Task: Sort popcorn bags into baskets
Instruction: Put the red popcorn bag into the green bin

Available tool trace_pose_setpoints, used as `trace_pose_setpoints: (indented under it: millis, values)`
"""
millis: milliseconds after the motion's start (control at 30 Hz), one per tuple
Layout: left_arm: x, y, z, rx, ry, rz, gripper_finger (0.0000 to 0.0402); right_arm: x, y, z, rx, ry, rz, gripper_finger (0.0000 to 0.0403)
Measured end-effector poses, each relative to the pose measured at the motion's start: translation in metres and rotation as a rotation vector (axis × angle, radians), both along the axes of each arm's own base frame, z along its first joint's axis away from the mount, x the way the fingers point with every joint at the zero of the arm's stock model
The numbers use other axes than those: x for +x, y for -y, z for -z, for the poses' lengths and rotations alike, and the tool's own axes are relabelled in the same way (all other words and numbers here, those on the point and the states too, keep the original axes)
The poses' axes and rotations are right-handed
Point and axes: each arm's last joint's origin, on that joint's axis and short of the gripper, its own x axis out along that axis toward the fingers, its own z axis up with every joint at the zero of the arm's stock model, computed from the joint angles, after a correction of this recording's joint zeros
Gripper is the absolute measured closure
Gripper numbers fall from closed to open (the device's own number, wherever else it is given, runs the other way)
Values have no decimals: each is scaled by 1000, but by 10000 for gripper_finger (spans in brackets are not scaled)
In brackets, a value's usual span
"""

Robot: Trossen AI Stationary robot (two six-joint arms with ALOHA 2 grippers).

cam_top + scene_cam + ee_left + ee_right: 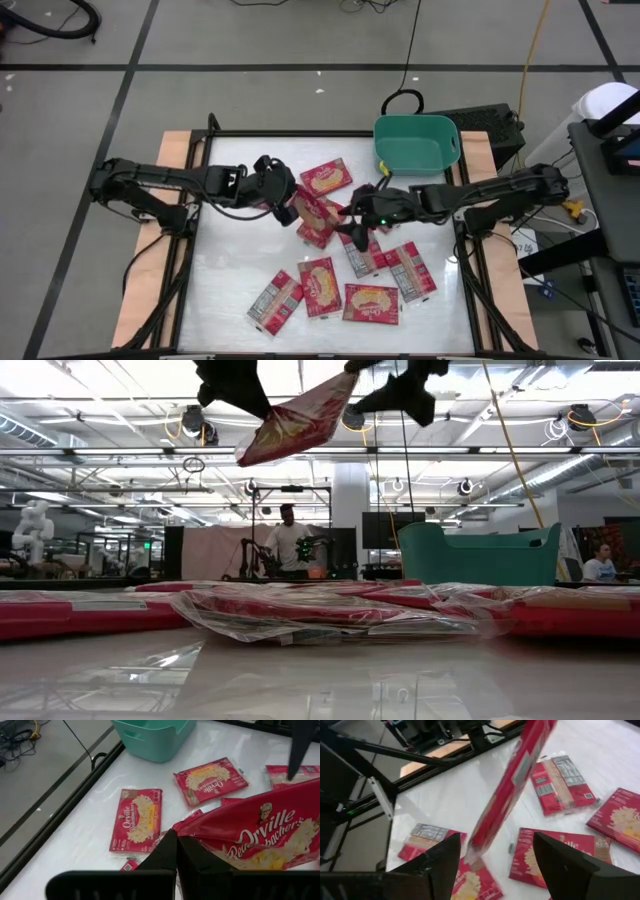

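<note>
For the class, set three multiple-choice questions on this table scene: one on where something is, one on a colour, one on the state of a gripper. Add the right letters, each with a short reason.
1. Where does the basket stand?
A. at the table's far right corner
B. at the table's near left corner
C. in the table's middle

2. What colour is the basket?
A. yellow
B. teal-green
C. black

3. How is the lifted popcorn bag held?
A. it lies flat on the table
B. the left gripper is shut on one end
C. it sits in the basket

Answers:
1 A, the high view shows it at the far right corner.
2 B, its walls show teal-green in the high and low views.
3 B, the left wrist view shows the fingers pinching the bag's end, while the right gripper is open around its other end.
</note>
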Motion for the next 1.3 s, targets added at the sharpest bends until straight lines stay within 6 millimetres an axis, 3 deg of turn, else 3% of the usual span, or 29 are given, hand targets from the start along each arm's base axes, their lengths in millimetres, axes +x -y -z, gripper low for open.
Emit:
trace_pose_setpoints:
  millis: [133,267,633,833,1100,1300]
  values:
    - [0,-7,0,-4,0,-21,401,9,11,12,-4,-42,38,167]
    - [3,-15,3,-38,-3,-28,401,14,26,16,-16,-42,62,200]
    - [7,-24,-2,-58,69,-45,400,11,82,14,24,-10,-86,388]
    - [10,-25,-6,-67,129,-68,372,-3,101,10,32,-34,-83,371]
    - [6,-27,-9,-53,169,-197,290,-47,113,-1,-15,-173,-128,393]
    - [5,-32,-8,-62,171,-235,264,-80,117,-14,-47,-216,-109,394]
